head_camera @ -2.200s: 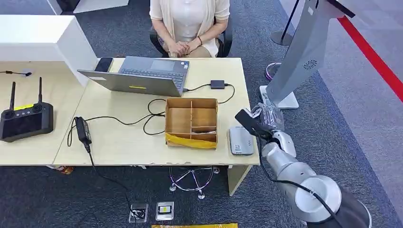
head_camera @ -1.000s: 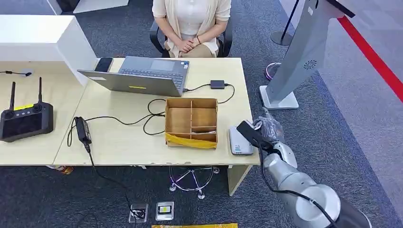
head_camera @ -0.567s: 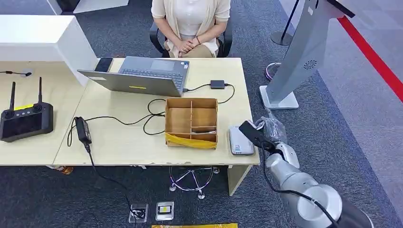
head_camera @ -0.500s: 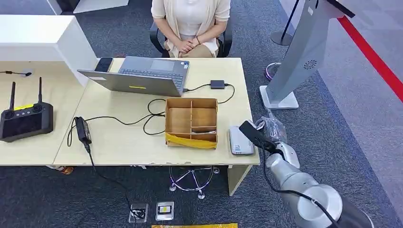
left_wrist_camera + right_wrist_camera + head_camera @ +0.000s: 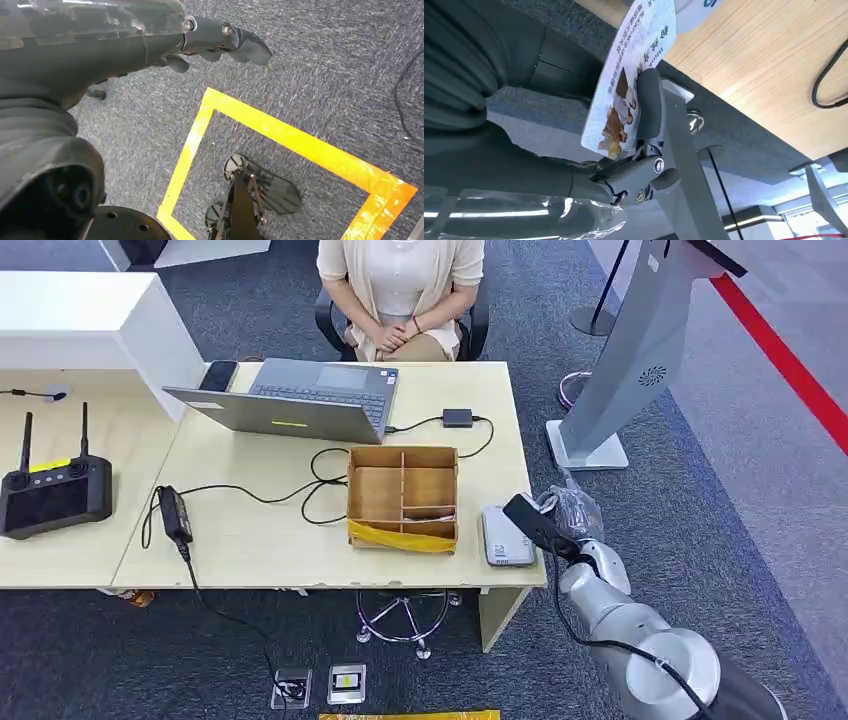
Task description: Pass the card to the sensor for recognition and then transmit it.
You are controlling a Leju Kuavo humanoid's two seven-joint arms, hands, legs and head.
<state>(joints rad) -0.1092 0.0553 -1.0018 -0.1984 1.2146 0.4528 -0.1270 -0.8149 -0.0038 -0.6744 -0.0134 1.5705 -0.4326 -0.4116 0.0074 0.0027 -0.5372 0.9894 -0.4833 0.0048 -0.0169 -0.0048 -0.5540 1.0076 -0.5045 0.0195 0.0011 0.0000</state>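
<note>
- The right robot hand (image 5: 644, 135) pinches the card (image 5: 629, 85) between its thumb and a darker finger, printed face outward. The pinch sits at one end, probably so that the rest of the card stays free to meet the reader.
- In the head view, the right robot hand (image 5: 560, 515) hangs at the near right corner of the worktop (image 5: 250, 530), just beside the grey sensor (image 5: 505, 536) lying flat there. The card's free end points toward the sensor.
- The divided cardboard box (image 5: 403, 496) stands just left of the sensor, and a person (image 5: 398, 285) sits behind the worktop, likely the one to receive the card.
- The left robot hand (image 5: 220, 42) hangs over the carpet and yellow floor tape (image 5: 280, 137), well away from the sensor, holding nothing, fingers loosely extended.
</note>
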